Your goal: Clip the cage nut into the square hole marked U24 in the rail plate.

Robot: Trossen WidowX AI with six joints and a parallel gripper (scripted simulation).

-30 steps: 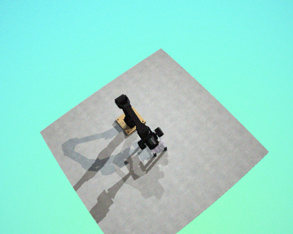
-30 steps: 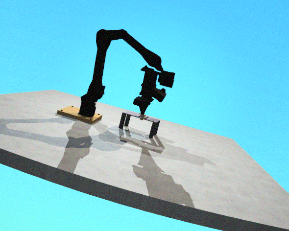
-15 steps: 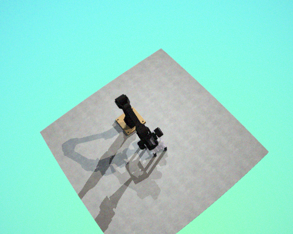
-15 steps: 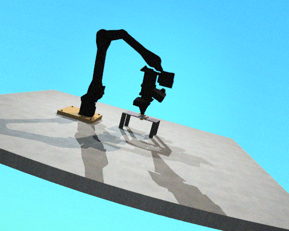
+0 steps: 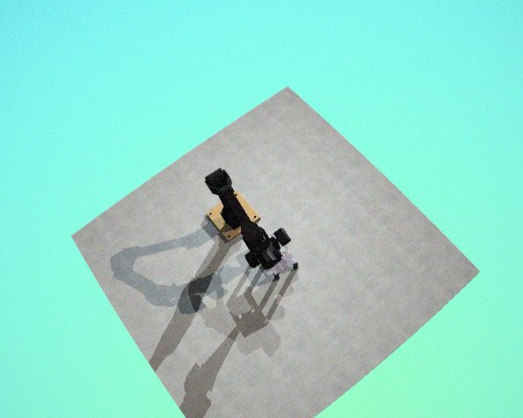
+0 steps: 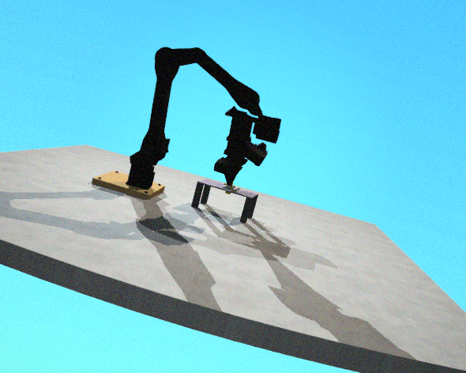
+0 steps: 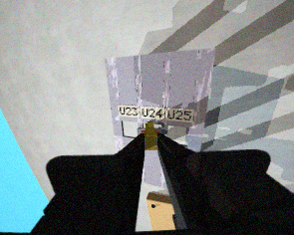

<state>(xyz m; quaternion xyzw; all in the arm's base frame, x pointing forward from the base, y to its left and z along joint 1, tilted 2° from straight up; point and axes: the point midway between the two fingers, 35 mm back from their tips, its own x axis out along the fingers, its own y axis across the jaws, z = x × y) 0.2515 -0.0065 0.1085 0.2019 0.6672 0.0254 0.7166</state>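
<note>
We see the cage nut (image 6: 228, 192) (image 7: 150, 141) as a small yellow-gold part, narrow in the wrist view, with its wing details too small to resolve. Our gripper (image 6: 230, 184) (image 7: 149, 136) grasps it at the U24 position of the rail plate (image 6: 213, 183) (image 7: 154, 82), part of it showing below the plate.

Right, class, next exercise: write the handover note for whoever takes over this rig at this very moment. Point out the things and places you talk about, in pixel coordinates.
Gripper (image 6: 230, 184) (image 7: 149, 136): shut on the cage nut, fingers pointing down.
Cage nut (image 6: 228, 192) (image 7: 150, 142): at the U24 position; a yellow bit shows below the plate, so it seems at least partly through the hole.
Rail plate (image 6: 209, 184) (image 7: 125, 82): standing on its legs.
Done: nut picked up and brought to U24.
Left: confirm wings hooked and flanges seated (cannot tell), let go, back off touching nothing.
</note>
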